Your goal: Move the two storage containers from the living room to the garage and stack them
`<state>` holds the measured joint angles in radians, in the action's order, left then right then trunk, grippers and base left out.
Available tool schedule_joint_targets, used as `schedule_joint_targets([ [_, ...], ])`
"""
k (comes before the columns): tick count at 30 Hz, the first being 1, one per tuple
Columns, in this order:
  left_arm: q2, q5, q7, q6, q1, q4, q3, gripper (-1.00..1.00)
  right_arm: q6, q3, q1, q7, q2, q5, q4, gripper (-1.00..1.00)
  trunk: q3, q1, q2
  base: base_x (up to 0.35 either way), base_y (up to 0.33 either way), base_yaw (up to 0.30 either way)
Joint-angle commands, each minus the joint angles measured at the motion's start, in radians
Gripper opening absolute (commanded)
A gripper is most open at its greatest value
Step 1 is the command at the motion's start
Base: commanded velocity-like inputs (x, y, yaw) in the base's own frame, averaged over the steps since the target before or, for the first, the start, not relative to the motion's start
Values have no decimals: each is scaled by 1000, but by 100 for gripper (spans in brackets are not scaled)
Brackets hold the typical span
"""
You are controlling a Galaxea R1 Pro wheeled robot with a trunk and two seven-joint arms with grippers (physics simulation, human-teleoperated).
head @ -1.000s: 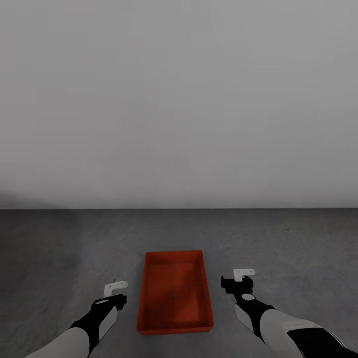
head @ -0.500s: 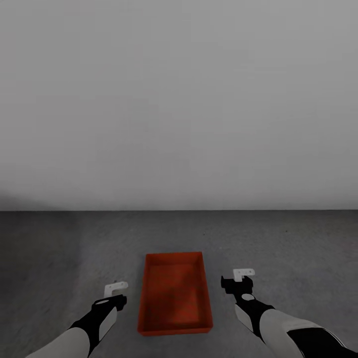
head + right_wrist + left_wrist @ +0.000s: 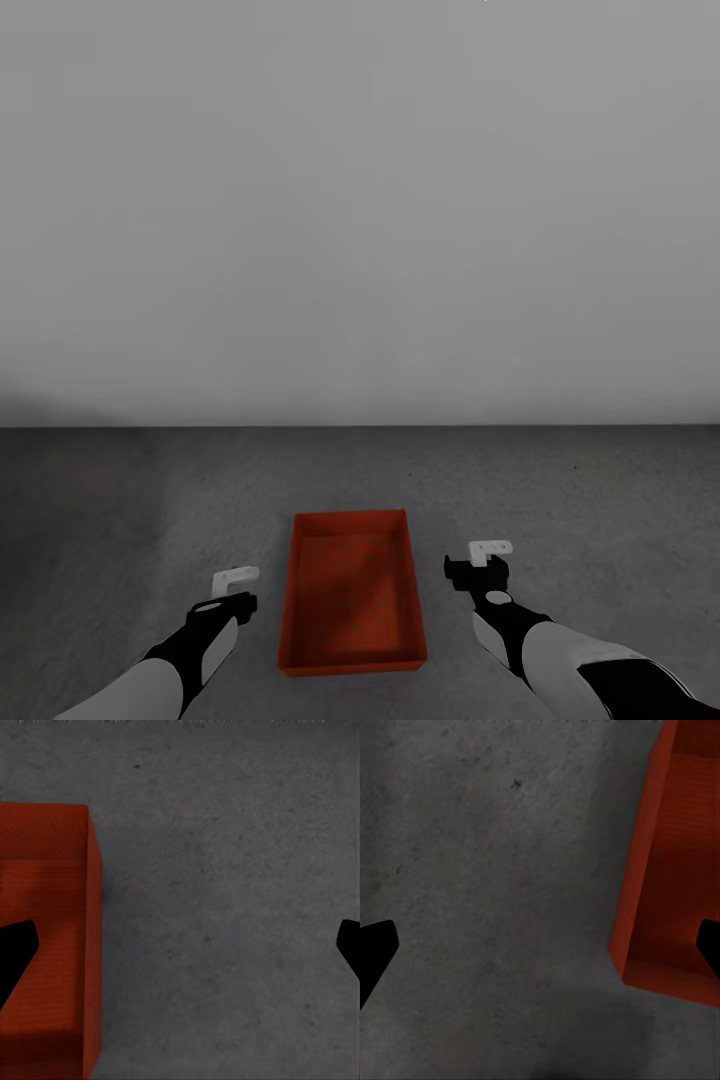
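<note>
The storage container point(image 3: 352, 590) lies on the dark concrete floor point(image 3: 120, 500) of the garage, in front of a plain pale wall point(image 3: 360, 200), its long axis running from near to far. In the head view it sits between the two arms: the left gripper point(image 3: 234, 588) is just to its left, the right gripper point(image 3: 478, 562) a little farther off to its right, and both are clear of its walls, so the left arm looks slightly nearer. In the left wrist view the container point(image 3: 671, 862) lies to the right of the gripper, whose dark fingertips point(image 3: 373, 949) are spread wide apart with nothing between them. In the right wrist view the container point(image 3: 45, 937) lies to the left, one fingertip point(image 3: 13, 949) over its floor; these fingers too stand wide apart and empty.
</note>
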<state>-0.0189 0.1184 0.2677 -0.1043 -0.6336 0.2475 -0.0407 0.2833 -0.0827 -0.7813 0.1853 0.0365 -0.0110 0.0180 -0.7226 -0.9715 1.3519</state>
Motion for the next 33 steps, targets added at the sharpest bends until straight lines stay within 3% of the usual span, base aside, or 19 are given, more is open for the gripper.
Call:
schedule_joint_targets([
  [1, -1, 6, 2, -5, 0, 2, -4, 100, 2, -8, -1, 6, 0, -1, 2, 100, 2, 4, -7, 0, 0, 0],
  [33, 0, 6, 11, -5, 0, 2, -4, 100, 2, -8, -1, 7, 0, -1, 2, 100, 103, 127, -231, 0, 0, 0],
])
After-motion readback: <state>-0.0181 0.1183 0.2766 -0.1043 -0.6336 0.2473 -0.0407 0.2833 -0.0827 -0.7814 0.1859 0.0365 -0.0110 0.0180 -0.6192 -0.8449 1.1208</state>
